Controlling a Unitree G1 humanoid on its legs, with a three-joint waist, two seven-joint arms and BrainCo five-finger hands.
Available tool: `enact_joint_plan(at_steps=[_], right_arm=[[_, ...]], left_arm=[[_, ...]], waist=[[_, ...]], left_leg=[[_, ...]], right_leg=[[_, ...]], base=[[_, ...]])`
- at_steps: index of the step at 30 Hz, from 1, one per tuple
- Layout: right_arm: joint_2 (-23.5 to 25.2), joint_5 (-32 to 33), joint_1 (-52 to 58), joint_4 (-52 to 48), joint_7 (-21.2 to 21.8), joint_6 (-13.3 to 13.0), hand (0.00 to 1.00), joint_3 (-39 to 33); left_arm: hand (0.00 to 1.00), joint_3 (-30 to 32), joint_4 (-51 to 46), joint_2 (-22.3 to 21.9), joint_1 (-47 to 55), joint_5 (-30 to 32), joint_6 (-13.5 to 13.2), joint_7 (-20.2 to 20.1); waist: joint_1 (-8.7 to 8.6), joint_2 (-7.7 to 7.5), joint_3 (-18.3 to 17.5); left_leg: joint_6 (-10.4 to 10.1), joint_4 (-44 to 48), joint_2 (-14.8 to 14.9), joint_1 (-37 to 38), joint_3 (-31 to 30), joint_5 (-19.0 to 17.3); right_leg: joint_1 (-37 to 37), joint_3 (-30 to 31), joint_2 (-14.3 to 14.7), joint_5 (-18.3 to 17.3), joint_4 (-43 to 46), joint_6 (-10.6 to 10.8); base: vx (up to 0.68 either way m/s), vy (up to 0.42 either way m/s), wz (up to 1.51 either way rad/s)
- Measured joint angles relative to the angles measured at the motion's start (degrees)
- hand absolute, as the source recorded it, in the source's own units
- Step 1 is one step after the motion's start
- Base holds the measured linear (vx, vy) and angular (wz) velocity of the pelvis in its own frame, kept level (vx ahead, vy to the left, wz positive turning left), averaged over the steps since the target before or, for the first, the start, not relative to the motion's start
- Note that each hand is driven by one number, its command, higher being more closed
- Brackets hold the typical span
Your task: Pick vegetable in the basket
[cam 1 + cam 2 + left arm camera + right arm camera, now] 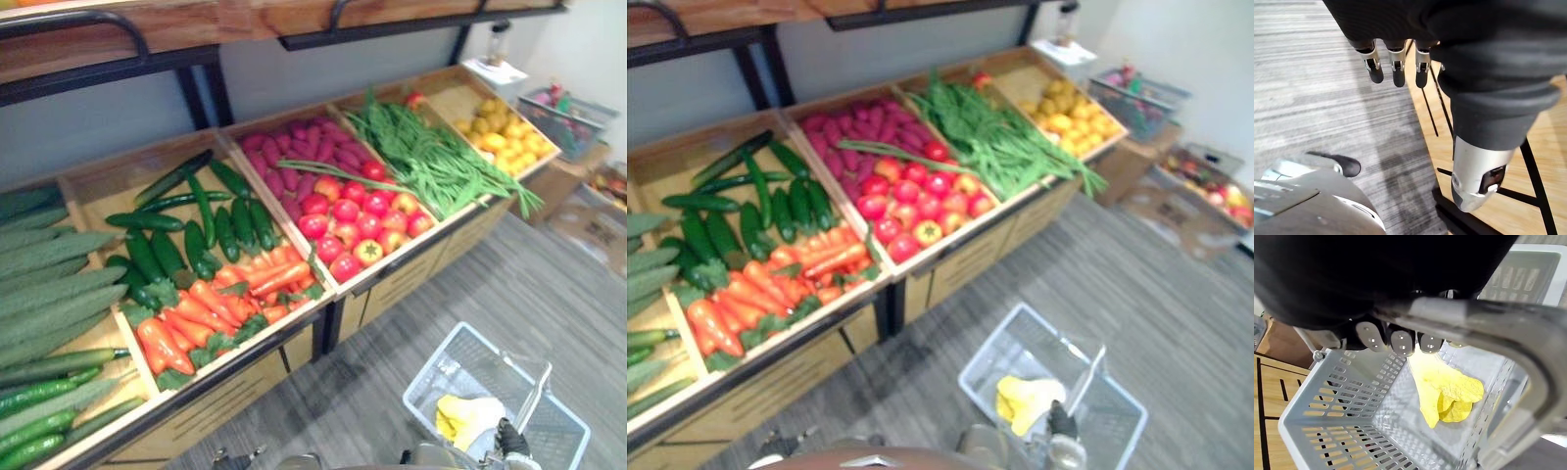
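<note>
A pale grey plastic basket (436, 359) hangs low over the floor in front of the produce stand. A yellow leafy vegetable (1447, 387) lies on its bottom, also seen from above (468, 416). My right hand (1400, 340) is shut on the basket's metal handle (1474, 320), fingers curled round the bar. My left hand (1397, 63) hangs open beside the stand's wooden front, fingers straight and holding nothing. On the stand lie carrots (201, 313), dark cucumbers (186, 230), tomatoes (353, 220), purple roots (304, 147) and long green beans (431, 162).
Pale ridged gourds (49, 284) fill the stand's left bin and yellow fruit (505, 137) the far right one. A second basket (563, 113) sits on cardboard boxes (588, 211) at the right. A dark-framed shelf (118, 39) runs above the bins. Grey floor (509, 284) lies open by the stand.
</note>
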Motion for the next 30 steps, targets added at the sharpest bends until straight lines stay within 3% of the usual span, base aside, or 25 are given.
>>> enact_joint_plan(at_steps=[2,4,5,6,7,8,10,13,15,18,22,24,28,30], right_arm=[[0.48,0.03,0.17,-0.07,-0.36,0.07,1.0,-0.14],[1.03,0.05,1.04,-1.08,-0.37,0.27,1.0,-0.07],[2.12,0.04,1.61,-1.86,-0.37,0.57,1.0,0.07],[2.68,0.01,1.95,-2.03,-0.35,0.59,1.0,0.11],[2.45,0.0,1.81,-2.05,-0.37,0.87,1.0,0.12],[1.4,-0.05,1.76,-2.87,-0.28,0.87,1.0,0.44],[0.27,-0.05,2.51,-4.01,-0.24,0.99,1.0,1.72],[-0.26,-0.09,2.08,-3.9,0.33,1.07,1.0,2.9],[-0.95,-0.06,1.7,-2.41,0.57,1.1,1.0,3.38],[-1.75,-0.04,1.52,-0.69,0.63,1.07,1.0,5.63],[-1.33,-0.02,1.73,0.21,0.65,0.99,1.0,7.78],[-1.73,-0.02,2.26,0.51,0.67,0.81,1.0,7.57],[-3.42,-0.01,2.37,0.57,0.66,0.58,1.0,6.75],[-4.47,0.01,2.77,0.59,0.52,0.46,1.0,5.96]], left_arm=[[0.0,1.21,0.0,-0.17,-0.04,0.0,0.0,0.0],[0.0,1.82,-0.05,-0.33,-0.05,0.02,-0.04,0.0],[0.0,2.18,-0.49,0.23,0.3,0.03,-0.05,-0.02],[0.0,2.34,-0.48,1.07,0.44,0.06,-0.05,-0.02],[0.0,2.16,-0.21,0.1,-0.49,0.07,-0.02,-0.12],[0.0,2.36,-0.28,-1.4,-0.63,0.06,-0.05,-0.07],[0.0,2.3,-0.31,-1.63,-0.63,0.07,-0.05,-0.03],[0.0,2.33,0.2,-1.82,-1.33,0.06,-0.05,0.02],[0.0,3.07,0.7,-2.01,-0.97,-0.09,0.03,0.14],[0.0,4.1,0.64,-2.07,0.68,-1.26,-0.04,0.44],[0.0,4.35,-0.02,-2.04,2.36,-1.37,-0.06,1.38],[0.0,2.67,-0.03,-1.31,2.17,-2.66,-0.1,2.03],[0.0,1.48,-0.11,-2.04,2.0,-3.49,-0.15,2.93],[0.0,1.7,-5.15,-3.61,2.19,-3.71,-0.18,5.94]], waist=[[-0.01,-0.09,0.04],[0.51,-0.58,0.01],[0.69,-2.05,-0.19],[0.62,-2.75,-0.36],[0.93,-1.23,-0.31],[1.45,0.64,-0.13],[1.13,1.38,-0.24],[1.18,1.92,-0.16],[0.96,2.47,-0.31],[0.78,2.94,-0.86],[0.26,1.08,-0.27],[-0.34,0.23,-0.42],[-0.47,2.09,-0.31],[-0.68,3.55,-0.85]], left_leg=[[-1.53,0.37,1.35,-0.15,-2.72,-0.44],[-4.09,0.78,3.3,-0.32,-6.84,-1.93],[-6.12,0.79,3.65,-0.73,-9.25,-2.88],[-6.86,0.71,4.08,-0.88,-9.86,-3.28],[-6.83,0.76,7.77,-1.31,-8.51,-3.07],[-7.12,0.85,9.76,-2.11,-7.36,-0.62],[-10.84,-0.95,10.51,-2.09,-7.35,2.89],[-14.07,-5.32,11.89,-2.83,-7.72,5.63],[-13.27,-7.4,12.96,-2.97,-7.28,9.79],[-13.22,-7.25,13.9,-2.61,-4.76,11.35],[-12.52,-1.8,12.95,-4.6,-2.04,12.44],[-10.18,-1.52,11.63,-5.11,3.54,14.98],[-9.63,-6.34,11.46,-3.11,6.89,16.56],[-9.78,-10.91,11.11,-1.55,8.67,16.89]], right_leg=[[-0.1,1.78,-0.11,0.14,-3.93,0.12],[0.3,4.84,-0.84,3.73,-10.31,-0.89],[1.33,6.79,-1.63,12.67,-13.31,-2.5],[2.05,7.84,-1.67,11.17,-12.64,0.62],[2.77,8.08,1.06,8.5,-11.79,0.38],[1.96,7.72,2.84,6.86,-9.38,-0.81],[1.96,6.62,2.81,0.91,-6.1,-0.32],[3.3,2.58,3.3,-6.08,-9.28,0.19],[4.25,0.58,4.83,-5.86,-10.72,-0.23],[6.36,-0.53,5.95,-5.61,-12.7,-0.78],[9.46,-2.2,5.21,-5.03,-14.79,-1.41],[10.7,-3.75,3.79,-5.02,-15.45,-1.41],[10.65,-3.86,4.12,-4.62,-16.02,-1.5],[9.93,-3.74,4.2,-4.28,-16.36,-1.14]], base=[[0.18,-0.324,0.92],[0.2,-0.535,1.04],[0.13,-0.444,1.04],[0.13,-0.591,1.12],[0.12,-0.483,0.9],[0.13,-0.542,0.89],[0.09,-0.337,0.76],[0.02,-0.249,0.5],[-0.06,-0.204,0.43],[-0.01,-0.07,0.21],[-0.01,-0.006,0.25],[-0.03,0.007,0.43],[-0.03,0.012,0.08],[-0.02,0.056,-0.02]])
